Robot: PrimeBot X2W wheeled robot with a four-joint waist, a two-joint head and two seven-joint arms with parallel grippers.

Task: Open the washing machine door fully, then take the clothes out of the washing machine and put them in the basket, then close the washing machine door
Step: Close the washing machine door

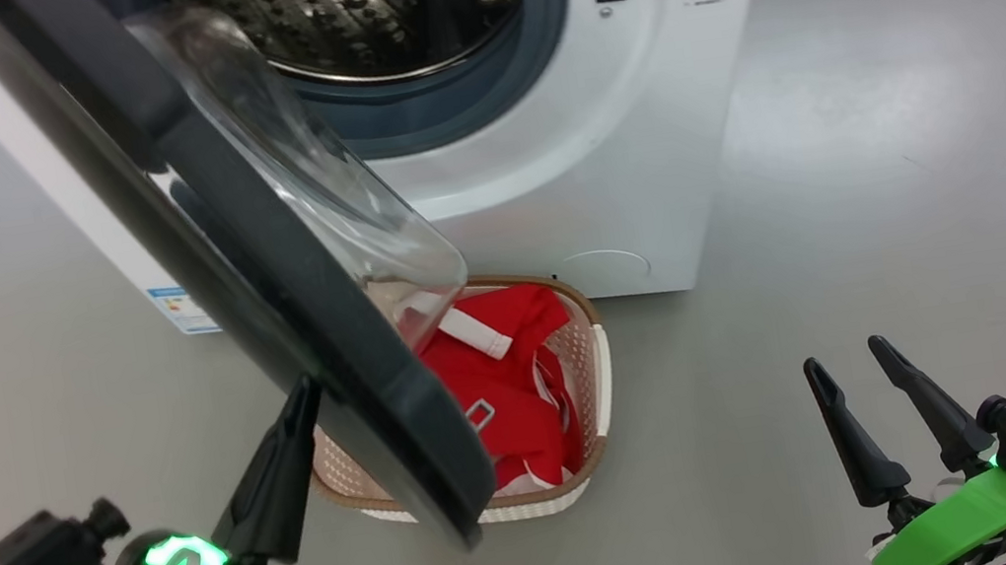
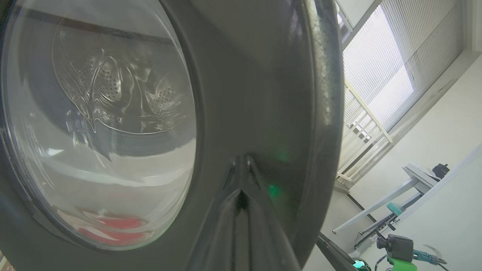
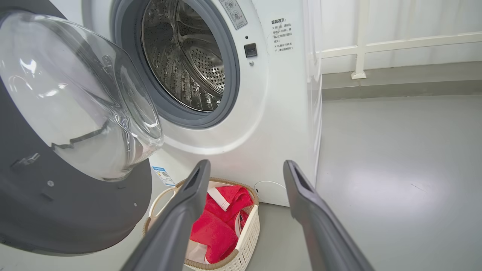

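The washing machine (image 1: 601,138) stands with its steel drum (image 3: 188,56) showing no clothes inside. The washing machine door (image 1: 383,410) hangs part-way open, its glass bowl (image 3: 75,98) facing the drum. My left gripper (image 1: 302,392) is shut, and its tips press on the door's black outer rim (image 2: 244,94). The red clothes (image 1: 509,391) lie in the basket (image 1: 598,348) on the floor under the door's lower edge. My right gripper (image 1: 846,359) is open and holds nothing, off to the basket's right; in the right wrist view its fingers (image 3: 196,188) frame the basket (image 3: 248,233).
Grey floor (image 1: 894,164) stretches wide to the right of the machine. A white railing (image 3: 361,45) runs along the wall behind it. A pale table (image 2: 414,180) stands far off in the left wrist view.
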